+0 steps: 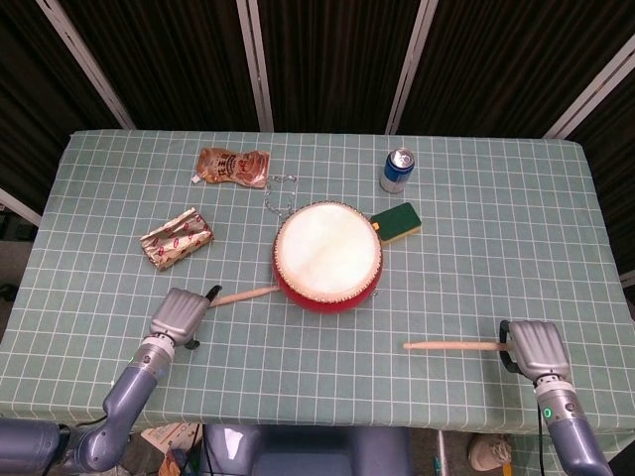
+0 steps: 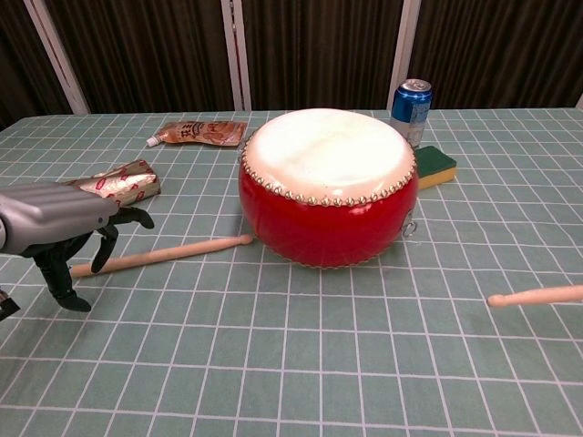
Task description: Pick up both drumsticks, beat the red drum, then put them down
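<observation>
Lying beside left hand (image 2: pixel 56 225): drumstick (image 2: pixel 159 254).

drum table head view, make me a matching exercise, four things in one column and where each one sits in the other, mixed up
Things:
1. blue can
2. green sponge
3. left drumstick
4. orange pouch

Places:
A. lying on the cloth, tip at the base of the red drum
B. far side of the table, left of the can
C. against the drum's far right side
D. upright, beyond the sponge

Pairs: 1-D, 2-C, 3-A, 4-B
</observation>
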Motion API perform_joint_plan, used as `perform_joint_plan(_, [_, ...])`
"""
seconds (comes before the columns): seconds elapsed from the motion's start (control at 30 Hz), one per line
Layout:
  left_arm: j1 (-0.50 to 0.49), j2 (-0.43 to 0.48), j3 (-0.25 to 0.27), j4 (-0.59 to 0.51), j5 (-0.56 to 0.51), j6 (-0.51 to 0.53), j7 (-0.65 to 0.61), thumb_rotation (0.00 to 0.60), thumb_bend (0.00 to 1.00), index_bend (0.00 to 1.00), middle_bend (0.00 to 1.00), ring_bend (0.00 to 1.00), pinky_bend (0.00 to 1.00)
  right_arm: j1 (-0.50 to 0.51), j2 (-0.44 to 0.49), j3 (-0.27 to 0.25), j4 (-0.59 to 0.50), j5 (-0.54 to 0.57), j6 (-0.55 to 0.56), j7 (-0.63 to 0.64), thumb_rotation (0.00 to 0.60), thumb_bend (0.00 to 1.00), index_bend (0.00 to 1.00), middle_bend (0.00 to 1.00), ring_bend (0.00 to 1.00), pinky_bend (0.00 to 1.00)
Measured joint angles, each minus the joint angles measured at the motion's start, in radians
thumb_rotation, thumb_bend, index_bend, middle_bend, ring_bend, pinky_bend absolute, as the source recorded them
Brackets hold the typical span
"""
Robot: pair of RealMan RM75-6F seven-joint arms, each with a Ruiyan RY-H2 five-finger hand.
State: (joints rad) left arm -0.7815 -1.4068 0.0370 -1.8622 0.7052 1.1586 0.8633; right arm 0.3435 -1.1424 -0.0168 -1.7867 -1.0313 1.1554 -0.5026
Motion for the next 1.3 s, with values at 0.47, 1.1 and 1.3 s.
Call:
perform_joint_plan(0.47, [0.104,0.159,0.004,-0.095,0.186,0.060,-0.223,0.600,0.00,0.08,0.44,0.56,0.63,0.000,-0.008,-0.007,0.010,-0.003,0.006,-0.046,0.600,0.45,0.52,0.95,1.00,0.99])
perform_joint_plan(1.1, [0.414,0.317,0.108,-0.037,0.605,0.271,-0.586,0.600,0.00,0.07,0.12,0.17,0.30,-0.008,0.014,-0.006,-0.039,0.030,0.055,-0.108,0.600,0.36,0.15,0.31,0.35,0.27])
perform_joint_plan(1.3, [0.511,0.322,0.118,0.077,0.673,0.368,-0.685,0.600,0.00,0.02,0.00,0.04,0.11,-0.050,0.038,0.011,-0.028,-0.101,0.148,0.034,0.600,0.34,0.00,0.07,0.08,0.13])
